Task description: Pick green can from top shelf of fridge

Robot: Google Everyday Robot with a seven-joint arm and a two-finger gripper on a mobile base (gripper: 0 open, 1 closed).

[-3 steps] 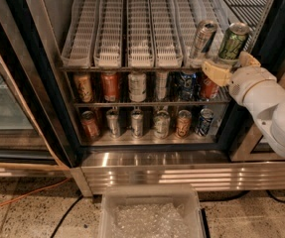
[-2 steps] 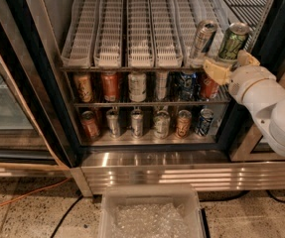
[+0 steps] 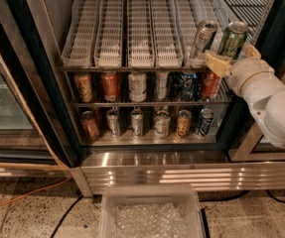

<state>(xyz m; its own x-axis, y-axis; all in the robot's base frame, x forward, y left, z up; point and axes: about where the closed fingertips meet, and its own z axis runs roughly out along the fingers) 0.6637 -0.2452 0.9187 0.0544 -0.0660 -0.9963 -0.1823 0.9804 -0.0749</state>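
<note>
The green can (image 3: 233, 37) stands tilted at the right end of the top shelf (image 3: 132, 58), a rack of white slotted lanes in the fridge (image 3: 147, 157). My gripper (image 3: 234, 56) reaches in from the right on a white arm. Its yellowish fingers (image 3: 216, 63) sit on either side of the green can's lower half and are still open. The can's base is hidden behind the gripper. A silver-grey can (image 3: 202, 37) leans in the lane just left of the green can.
Two lower wire shelves hold rows of cans (image 3: 137, 86). The black door frame (image 3: 281, 29) stands behind the arm. A clear plastic bin (image 3: 151, 214) sits on the floor in front. An orange cable (image 3: 23, 197) runs at the left.
</note>
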